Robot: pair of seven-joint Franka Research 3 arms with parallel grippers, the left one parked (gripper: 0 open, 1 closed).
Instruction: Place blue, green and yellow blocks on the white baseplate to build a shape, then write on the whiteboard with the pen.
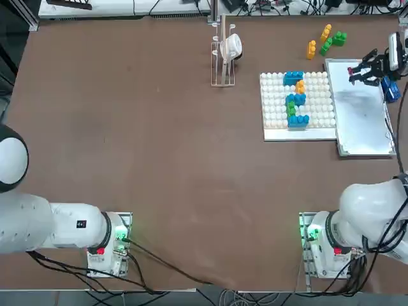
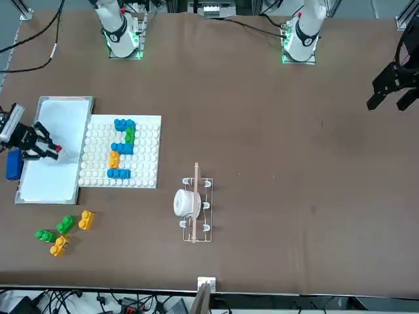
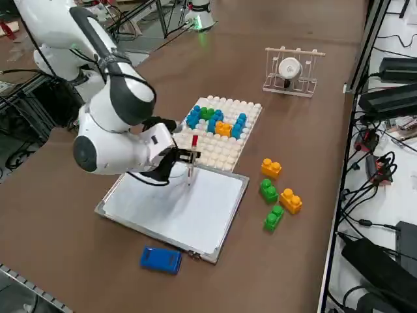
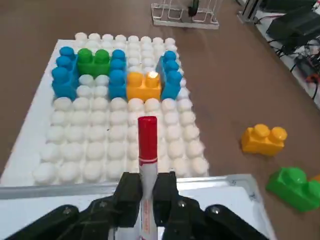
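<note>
Right wrist view shows my right gripper [image 4: 145, 192] pinching the pen [image 4: 146, 150] tight, red end up. The pen could slip or tip if I press too hard on the whiteboard [image 3: 176, 208], and the line would go crooked. The whiteboard lies right under my gripper, beside the white baseplate [image 4: 115, 145] with the shape [image 4: 117, 75].

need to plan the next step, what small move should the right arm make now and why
Probably lower the pen tip onto the whiteboard to begin writing. The right gripper is shut on the pen, above the board's end near the white baseplate, and the shape looks already built.
</note>
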